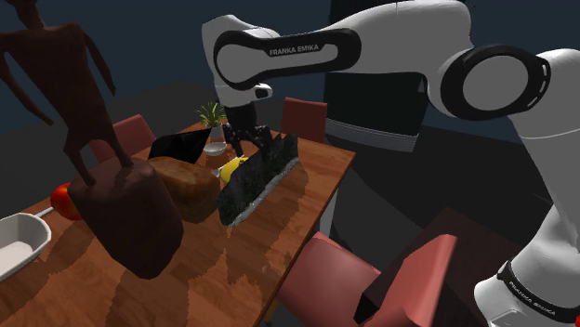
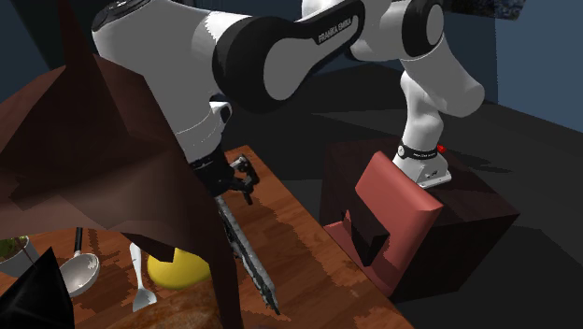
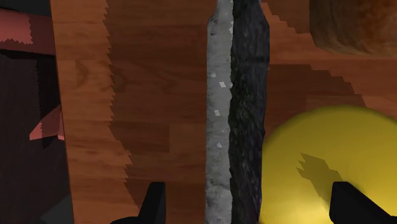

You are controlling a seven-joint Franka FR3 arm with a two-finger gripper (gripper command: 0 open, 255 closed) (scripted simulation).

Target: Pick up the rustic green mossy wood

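Shoulder view: wood [image 1: 260, 176] standing on its long edge on the table [image 1: 316, 181], dark grey rather than green, with the gripper [image 1: 251, 139] just above it toward the far end and a yellow ball [image 1: 230, 167] close against its face on the shoulder view's left. Second exterior view: same thin wood [image 2: 248, 252] seen edge-on, gripper [image 2: 234, 182] right over its top, ball [image 2: 177, 269] just beside it on that view's left. Wrist view: gripper [image 3: 247, 194] released, fingers [image 3: 154, 202] wide apart and straddling the wood's [image 3: 232, 108] narrow top edge without touching it, ball [image 3: 324, 165] lying lower down right under one finger and reaching out past it. Could catch the ball along with the wood on closing here, pinching both or shoving the ball off across the table. Could knock the tall, thin wood flat if lowered off-centre. Could lose it to swing or slip on the lift if gripped so near one end. Safer, probably, away from the ball.
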